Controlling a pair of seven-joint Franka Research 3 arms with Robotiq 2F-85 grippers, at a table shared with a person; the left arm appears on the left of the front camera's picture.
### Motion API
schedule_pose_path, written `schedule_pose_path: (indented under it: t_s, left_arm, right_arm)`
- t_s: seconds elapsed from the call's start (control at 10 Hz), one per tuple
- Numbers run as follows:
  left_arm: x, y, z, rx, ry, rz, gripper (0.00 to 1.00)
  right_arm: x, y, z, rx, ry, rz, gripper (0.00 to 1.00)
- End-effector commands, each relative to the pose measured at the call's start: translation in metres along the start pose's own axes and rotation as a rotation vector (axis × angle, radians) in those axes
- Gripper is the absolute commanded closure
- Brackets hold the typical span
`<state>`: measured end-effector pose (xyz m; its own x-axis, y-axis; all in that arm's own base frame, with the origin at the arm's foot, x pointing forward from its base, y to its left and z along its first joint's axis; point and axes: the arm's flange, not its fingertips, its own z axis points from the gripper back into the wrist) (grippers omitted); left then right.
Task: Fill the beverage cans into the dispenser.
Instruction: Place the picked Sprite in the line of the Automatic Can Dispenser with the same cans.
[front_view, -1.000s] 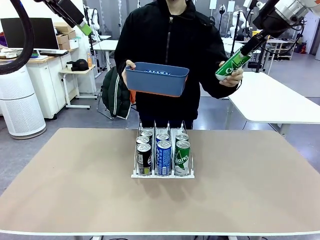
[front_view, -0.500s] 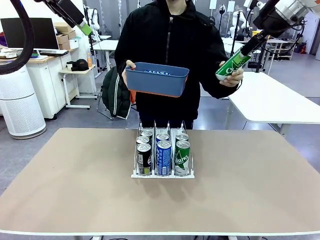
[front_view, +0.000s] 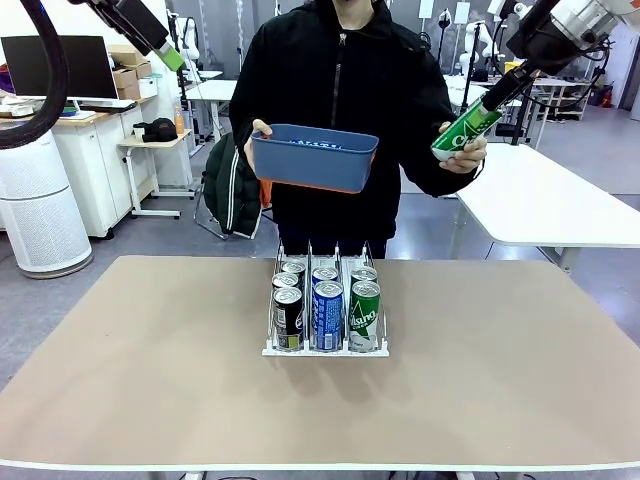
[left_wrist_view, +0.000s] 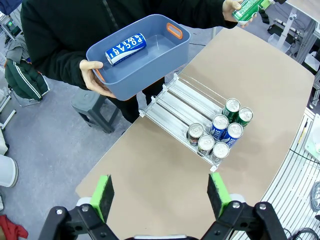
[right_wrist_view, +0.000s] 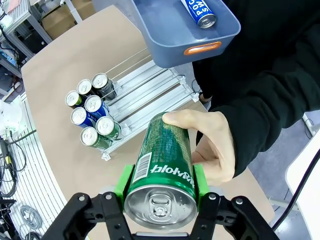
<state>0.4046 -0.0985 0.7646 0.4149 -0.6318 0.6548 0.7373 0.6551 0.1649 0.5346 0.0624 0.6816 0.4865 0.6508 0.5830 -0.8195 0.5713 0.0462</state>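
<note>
My right gripper (right_wrist_view: 161, 181) is shut on a green beverage can (right_wrist_view: 161, 160), high above the table's far right side; the person's hand (right_wrist_view: 212, 147) also holds that can (front_view: 462, 130). The dispenser (front_view: 272, 350) stands mid-table with several beverage cans (front_view: 327, 305) at the front of its three lanes, black, blue and green. In the person's other hand is a blue tub (front_view: 313, 165) holding one blue can (left_wrist_view: 125, 48). My left gripper (left_wrist_view: 161, 195) hangs open and empty high above the table's left side, far from the dispenser (left_wrist_view: 175, 102).
The tub (right_wrist_view: 172, 42) is held above the dispenser's (right_wrist_view: 145, 87) far end. A white table (front_view: 550, 200) stands behind on the right, and desks and a white cylinder (front_view: 40, 215) on the left. Bare tabletop (front_view: 150, 360) lies all around the rack.
</note>
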Motion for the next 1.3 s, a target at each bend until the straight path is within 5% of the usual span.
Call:
schedule_pose_path:
  t_s: [0.0,1.2]
  left_arm:
    - [-0.0014,0.0003,0.001,-0.002,0.004,0.002,0.0]
    - [-0.0014,0.0003,0.001,-0.002,0.004,0.002,0.0]
  right_arm:
    - [0.0005,0.0009,-0.0009,0.003,0.0,0.001,1.0]
    - [0.0005,0.0009,-0.0009,0.003,0.0,0.001,1.0]
